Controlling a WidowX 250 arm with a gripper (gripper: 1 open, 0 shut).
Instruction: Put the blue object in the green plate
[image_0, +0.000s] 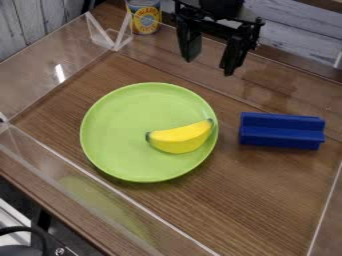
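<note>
The blue object (282, 131) is a deep-blue rectangular block lying flat on the wooden table at the right, just outside the green plate. That green plate (120, 140) is a wide lime-green disc in the middle, with a yellow banana (182, 137) resting on its right part. My gripper (214, 55) hangs at the back, above and behind the block, well apart from it. Its two black fingers (190, 42) point down with a clear gap and nothing between them.
Clear acrylic walls (60, 70) fence the table on the left and along the back. A yellow-labelled can (144, 18) stands at the back behind the wall. The table's front edge (54, 215) runs along the lower left.
</note>
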